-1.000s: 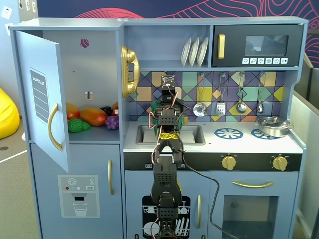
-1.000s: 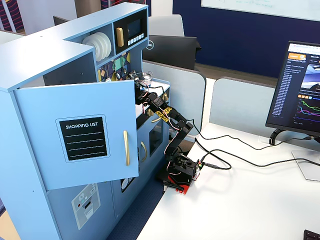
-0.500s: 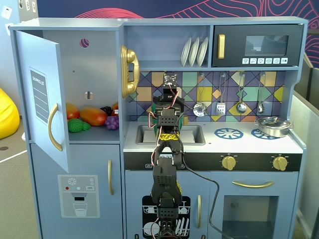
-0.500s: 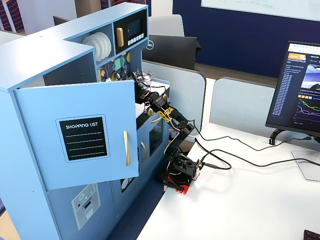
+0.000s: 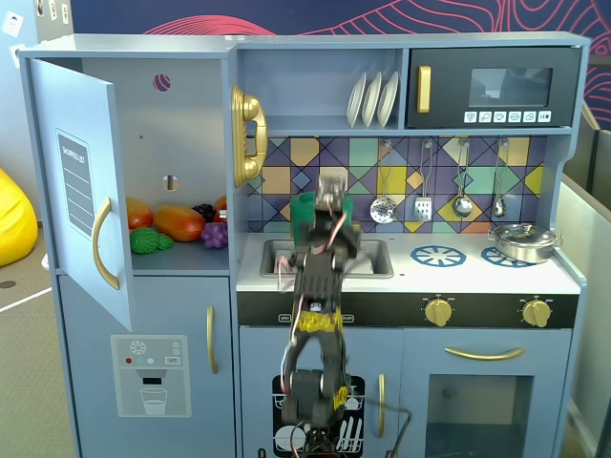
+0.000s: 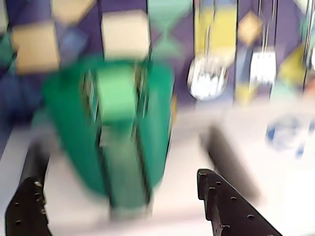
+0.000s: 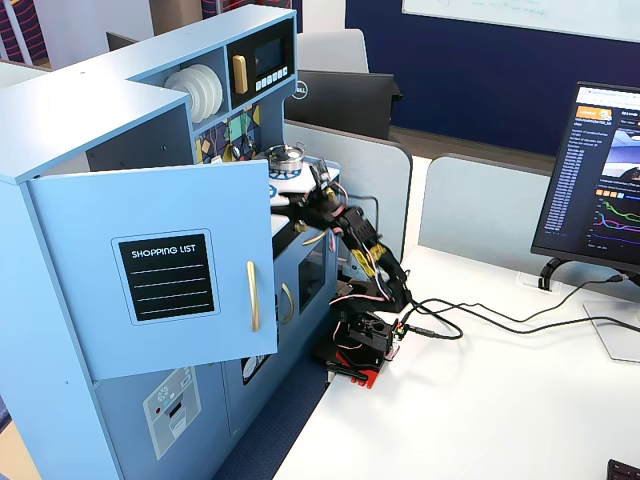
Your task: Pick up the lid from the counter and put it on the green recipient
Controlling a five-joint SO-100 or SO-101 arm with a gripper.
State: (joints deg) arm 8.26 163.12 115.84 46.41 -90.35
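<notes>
Your tool (image 6: 118, 209) gapes wide and empty below the pot (image 6: 110, 132); the lid, unseen, is probably light and stiff, so pinch its knob.

The wrist view is smeared by motion blur: the green recipient (image 6: 110, 132) reads only as a soft dark-green mass, and the gripper (image 6: 120, 196) is cut off by the bottom edge. In a fixed view the arm (image 5: 315, 315) is blurred and hides most of the recipient; the lid cannot be made out in any of the 3 views.
</notes>
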